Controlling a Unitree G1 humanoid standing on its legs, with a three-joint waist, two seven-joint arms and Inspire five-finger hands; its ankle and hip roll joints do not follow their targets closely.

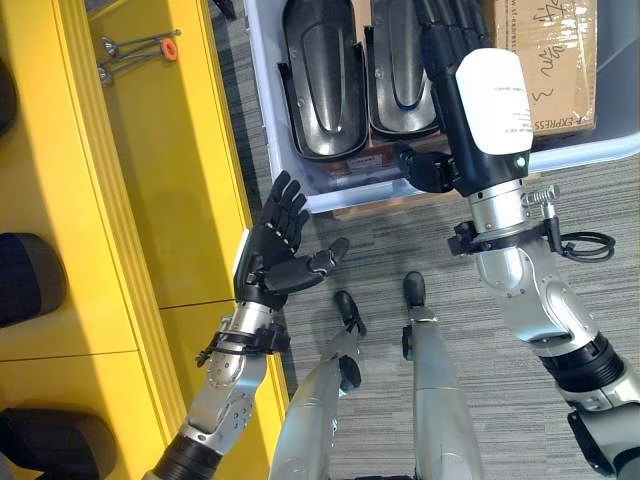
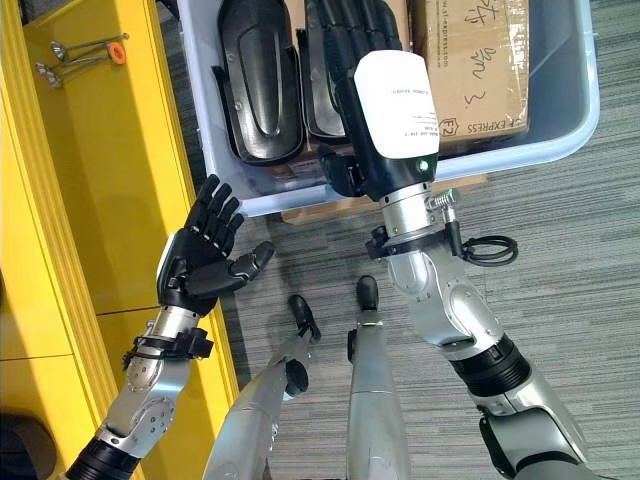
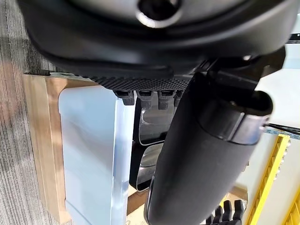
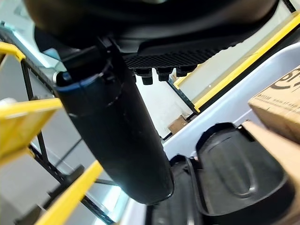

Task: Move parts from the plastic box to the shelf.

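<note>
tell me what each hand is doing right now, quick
Left hand: open, holding nothing, beside the yellow shelf.
Right hand: over the black parts in the box; open, holding nothing.

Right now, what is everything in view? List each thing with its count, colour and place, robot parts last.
plastic box: one, pale blue-grey, on the floor ahead.
black parts: two visible, glossy black, side by side in the box's left half.
cardboard box: one, brown, in the plastic box's right half.
wooden board: one, light wood, under the plastic box.
shelf: one, yellow, along the left.
metal pieces: a few, silver with an orange tip, on the shelf.
left hand: dark, fingers spread, beside the shelf edge.
right hand: dark, fingers straight, reaching into the box over the right part.
</note>
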